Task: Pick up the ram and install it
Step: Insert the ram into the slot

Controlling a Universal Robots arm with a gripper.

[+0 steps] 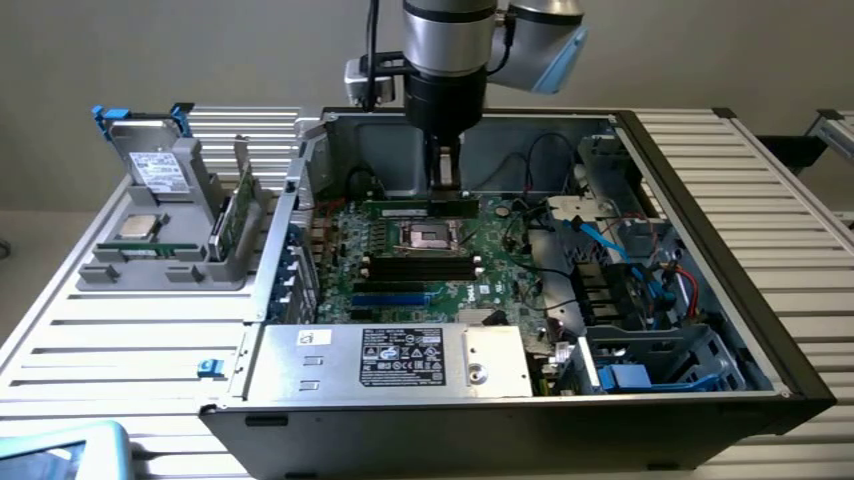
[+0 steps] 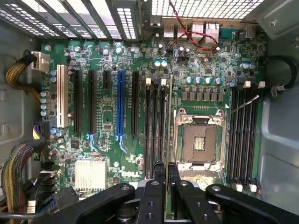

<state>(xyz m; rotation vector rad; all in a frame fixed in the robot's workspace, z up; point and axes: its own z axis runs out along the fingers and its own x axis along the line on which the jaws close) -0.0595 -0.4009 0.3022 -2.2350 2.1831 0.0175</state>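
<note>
Gripper (image 2: pixel 166 170) fingers are pinched nearly together on the ram (image 2: pixel 168 121), which the wrist view catches edge-on as a thin pale line, so its label and chips are hidden there. It hangs over the motherboard (image 2: pixel 107 140), in line with the bank of black memory slots (image 2: pixel 155 126) just beside the open processor socket (image 2: pixel 198 140). Whether its lower edge has entered a slot or is held just above one cannot be made out. In the exterior view the ram (image 1: pixel 420 209) shows as a narrow green strip lying crosswise directly under the gripper (image 1: pixel 447 192), between the socket and the rear wall of the computer case (image 1: pixel 467 430). White letters reading DELL (image 2: pixel 128 173) are printed on the board beside a silver heatsink (image 2: pixel 90 175). A sticker (image 1: pixel 400 357) on the metal box at the front of the case carries print too fine to read, as does the label on a drive (image 1: pixel 160 170) standing in the grey holder (image 1: pixel 160 270) on the desk (image 1: pixel 120 340) at the exterior view's left. A second green stick (image 1: pixel 234 215) stands upright in that holder, clear of the case wall. The arm (image 1: pixel 447 60) comes down vertically from the top edge, where it is cut off, its wrist pointing straight into the case.
</note>
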